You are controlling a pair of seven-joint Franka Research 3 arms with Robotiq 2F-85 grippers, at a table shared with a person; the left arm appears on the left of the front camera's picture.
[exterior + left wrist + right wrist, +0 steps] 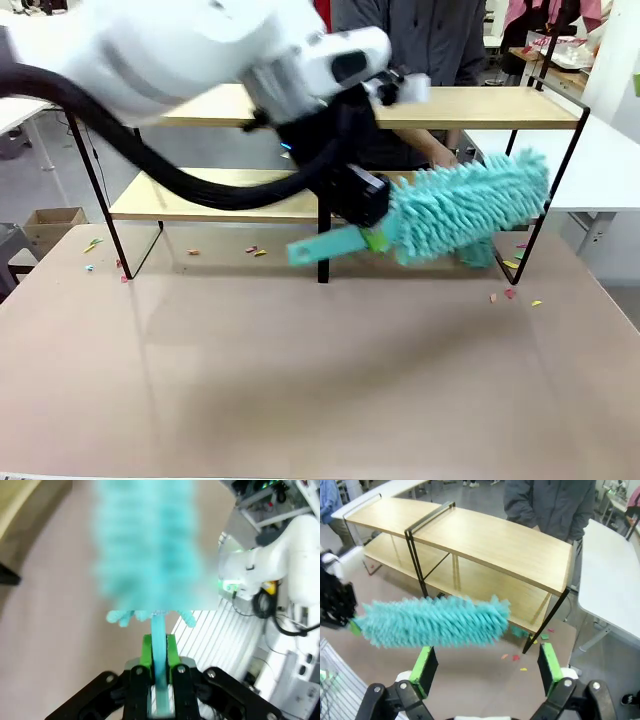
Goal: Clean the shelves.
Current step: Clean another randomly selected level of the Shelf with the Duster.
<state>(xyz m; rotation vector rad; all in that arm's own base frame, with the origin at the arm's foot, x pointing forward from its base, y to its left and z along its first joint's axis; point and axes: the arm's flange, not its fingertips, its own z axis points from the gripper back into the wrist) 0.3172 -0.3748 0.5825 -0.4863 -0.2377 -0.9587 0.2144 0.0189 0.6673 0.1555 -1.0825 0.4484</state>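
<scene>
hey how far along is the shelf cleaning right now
Looks done: the boards of the shelves appear bare. In hand: the left gripper is shut on the teal duster, held in front of the lower board's right end. Left: coloured paper scraps lie on the table. The right gripper hangs open, empty.

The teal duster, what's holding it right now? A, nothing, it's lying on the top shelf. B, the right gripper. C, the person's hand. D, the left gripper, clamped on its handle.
D: in the left wrist view the left gripper has its green pads pressed on the handle of the teal duster, while the right gripper stands open with nothing between its fingers.
</scene>
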